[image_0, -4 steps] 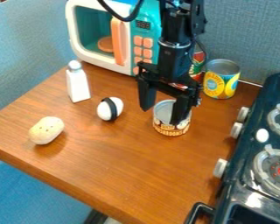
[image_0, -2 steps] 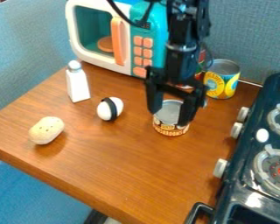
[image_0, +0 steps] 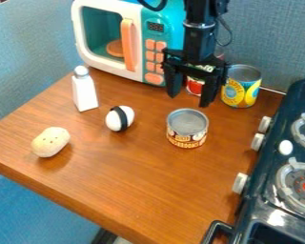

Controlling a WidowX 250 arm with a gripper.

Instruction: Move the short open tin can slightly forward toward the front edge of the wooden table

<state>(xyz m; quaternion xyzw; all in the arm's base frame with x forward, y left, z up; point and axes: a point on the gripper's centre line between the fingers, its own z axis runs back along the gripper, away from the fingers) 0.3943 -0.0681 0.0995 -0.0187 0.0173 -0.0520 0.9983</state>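
The pincer [image_0: 190, 99] hangs wide open, seemingly empty, by the red can [image_0: 194, 87], while the short tin [image_0: 188, 127] stands nearer me on the desk [image_0: 129, 176], probably stiff, slightly slippery, best gripped round its sides.

Bright, diffuse light covers the worktop [image_0: 129, 190], whose wood dims toward 12 o'clock. A soft shadow lies at the 5 o'clock side of the tan oval toy [image_0: 50, 142], near 8 o'clock. Glare makes 1 white patch on the dark stove [image_0: 256, 220] at 4 o'clock. The can [image_0: 188, 121] has a muted gray sheen on top; the microwave's [image_0: 110, 66] interior, toward 11 o'clock, is shaded.
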